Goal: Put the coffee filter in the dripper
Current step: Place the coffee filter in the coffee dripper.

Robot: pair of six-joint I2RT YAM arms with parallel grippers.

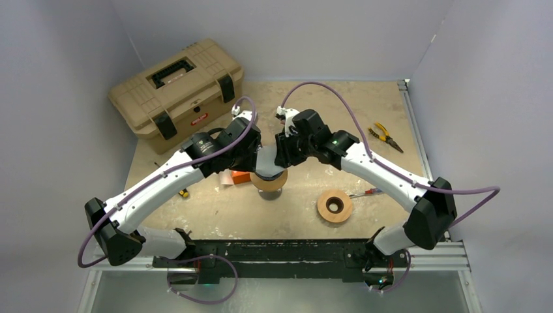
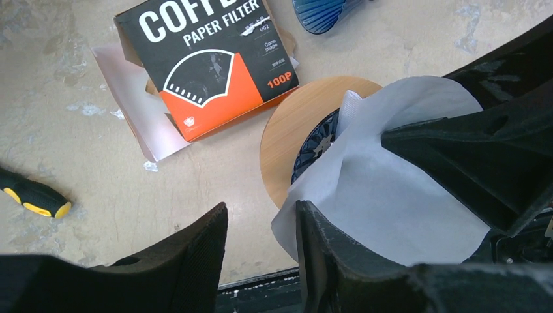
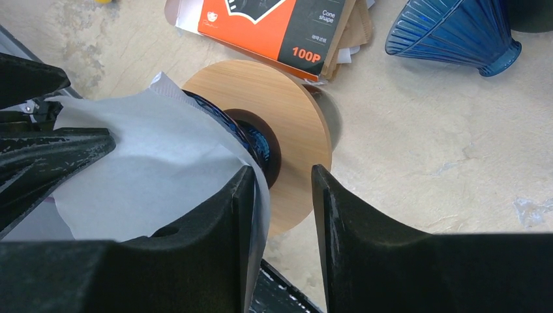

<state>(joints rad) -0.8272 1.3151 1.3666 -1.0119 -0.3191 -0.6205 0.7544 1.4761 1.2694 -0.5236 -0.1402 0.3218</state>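
A white paper coffee filter (image 2: pixel 391 195) sits opened in a blue ribbed dripper (image 2: pixel 317 145) on a round wooden base (image 2: pixel 287 130). It also shows in the right wrist view (image 3: pixel 143 169), with the dripper rim (image 3: pixel 225 124) and the base (image 3: pixel 293 117). My left gripper (image 2: pixel 261 228) is open, and the filter's edge lies against the inner face of its right finger. My right gripper (image 3: pixel 282 195) is partly closed, and the filter's edge lies against the inner face of its left finger. In the top view both grippers meet over the dripper (image 1: pixel 269 171).
An orange and black filter box (image 2: pixel 209 59) lies beside the base. A second blue dripper (image 3: pixel 456 29) stands beyond it. A spare wooden ring (image 1: pixel 334 205), a screwdriver (image 1: pixel 363 193), pliers (image 1: pixel 385 137) and a tan toolbox (image 1: pixel 176 85) are on the table.
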